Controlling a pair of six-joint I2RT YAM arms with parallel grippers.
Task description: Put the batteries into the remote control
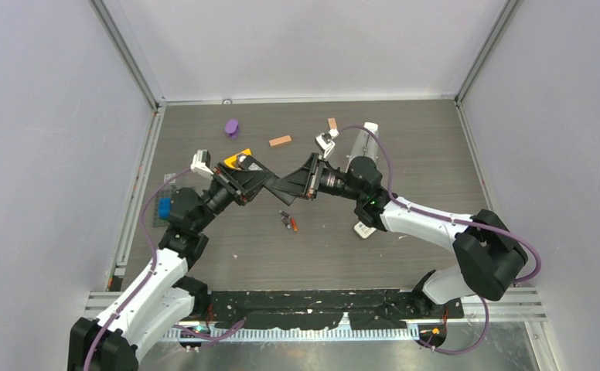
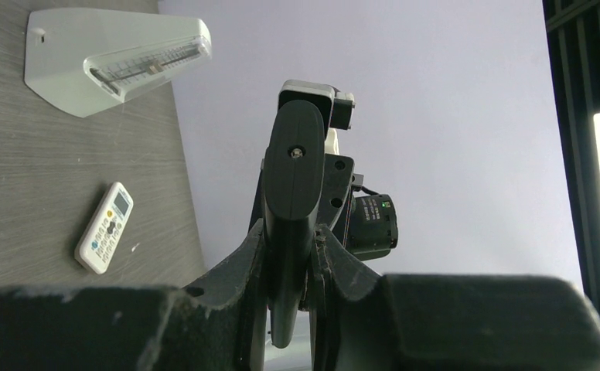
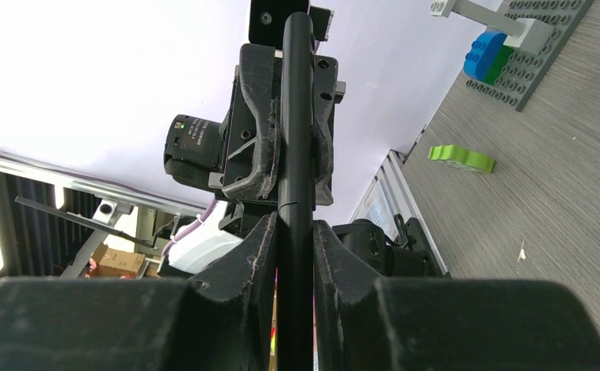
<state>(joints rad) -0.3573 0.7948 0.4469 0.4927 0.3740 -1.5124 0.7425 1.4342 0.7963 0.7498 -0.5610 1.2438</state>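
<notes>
A few small batteries (image 1: 288, 222), dark and red-orange, lie loose on the tabletop (image 1: 320, 255), with a white remote (image 1: 364, 229) off to their right. Just beyond them the two arms meet. The left fingers (image 2: 243, 267) are clenched on one end of a black remote control (image 2: 293, 178), seen edge-on. The right fingers (image 3: 254, 255) grip its other end, so it hangs off the tabletop between them. Farther back lie an orange-brown block (image 1: 280, 141) and a purple object (image 1: 232, 127).
</notes>
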